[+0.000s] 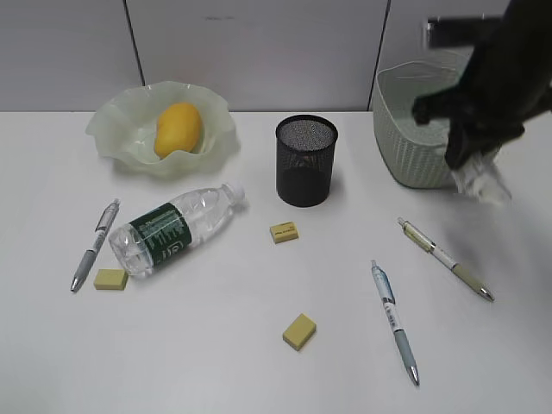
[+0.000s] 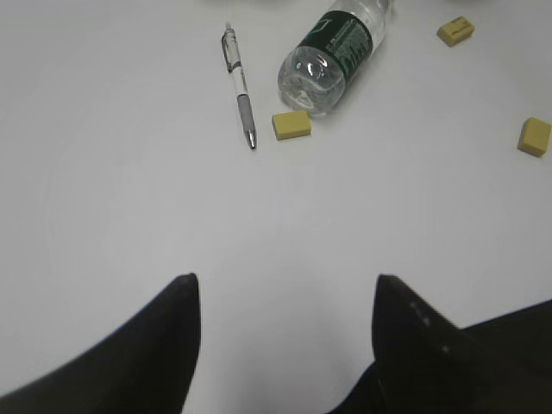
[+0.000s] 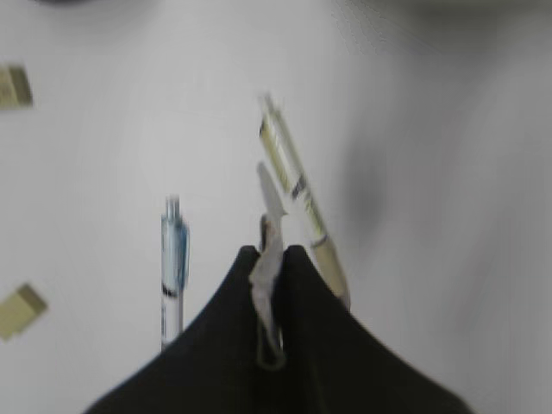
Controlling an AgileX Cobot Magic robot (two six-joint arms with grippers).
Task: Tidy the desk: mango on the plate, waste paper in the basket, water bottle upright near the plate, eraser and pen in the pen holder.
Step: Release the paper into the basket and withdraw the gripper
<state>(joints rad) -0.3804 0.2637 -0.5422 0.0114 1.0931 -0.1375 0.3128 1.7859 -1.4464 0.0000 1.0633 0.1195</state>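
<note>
My right gripper [image 1: 470, 159] is shut on the waste paper [image 1: 481, 181], a whitish wad hanging just in front of the basket [image 1: 410, 129]; the right wrist view shows the paper [image 3: 269, 267] pinched between the jaws of the gripper [image 3: 272, 252]. The mango [image 1: 178, 129] lies in the plate [image 1: 121, 138]. On its side on the desk is the water bottle [image 1: 172, 228]. The pen holder [image 1: 306, 160] stands at centre. Three pens [image 1: 95, 244] [image 1: 395, 321] [image 1: 444, 257] and three erasers [image 1: 111, 279] [image 1: 284, 231] [image 1: 299, 331] lie loose. My left gripper [image 2: 285, 280] hangs open over bare desk.
In the left wrist view a pen [image 2: 239, 86], the bottle [image 2: 336, 52] and an eraser [image 2: 291, 124] lie ahead of the fingers. Grey partition panels back the desk. The right arm is blurred in the exterior view.
</note>
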